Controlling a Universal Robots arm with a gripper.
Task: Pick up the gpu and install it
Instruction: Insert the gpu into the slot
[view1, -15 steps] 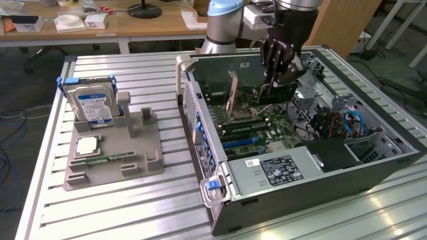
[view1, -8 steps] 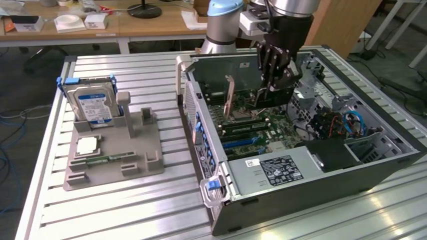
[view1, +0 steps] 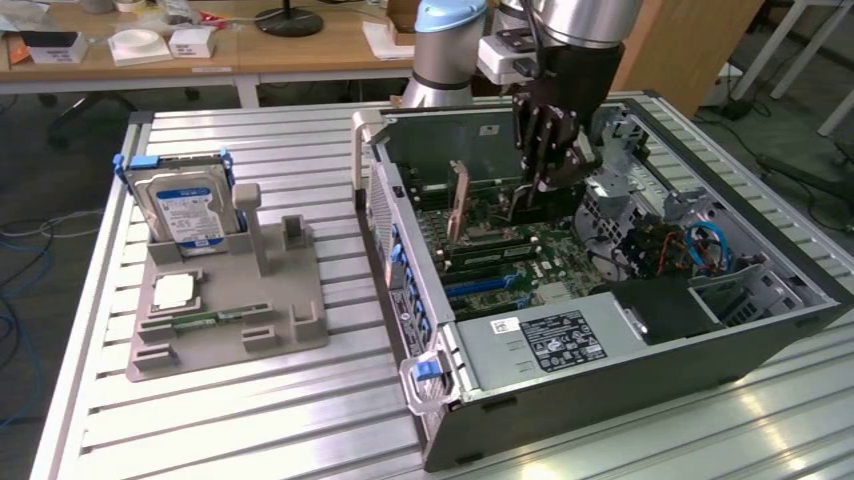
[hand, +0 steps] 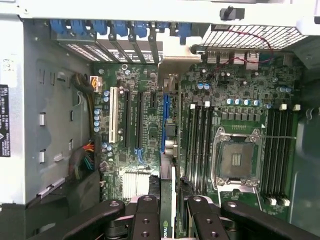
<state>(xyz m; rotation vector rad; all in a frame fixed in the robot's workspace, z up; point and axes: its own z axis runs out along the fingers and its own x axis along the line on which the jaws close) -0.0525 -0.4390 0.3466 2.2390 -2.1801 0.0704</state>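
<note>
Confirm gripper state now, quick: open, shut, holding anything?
Gripper: closed on the gpu, which is gripped edge-on inside the open computer case.

The tabletop (view1: 267, 420) is made of ribbed, brushed metal with a dull sheen. The computer case (view1: 641, 380) is formed of matt grey sheet metal and fitted with blue plastic clips (view1: 424, 368). The fingers (hand: 147, 220) are finished in matt black, and the gpu (hand: 166, 227) is seen as dark green circuit board.
</note>
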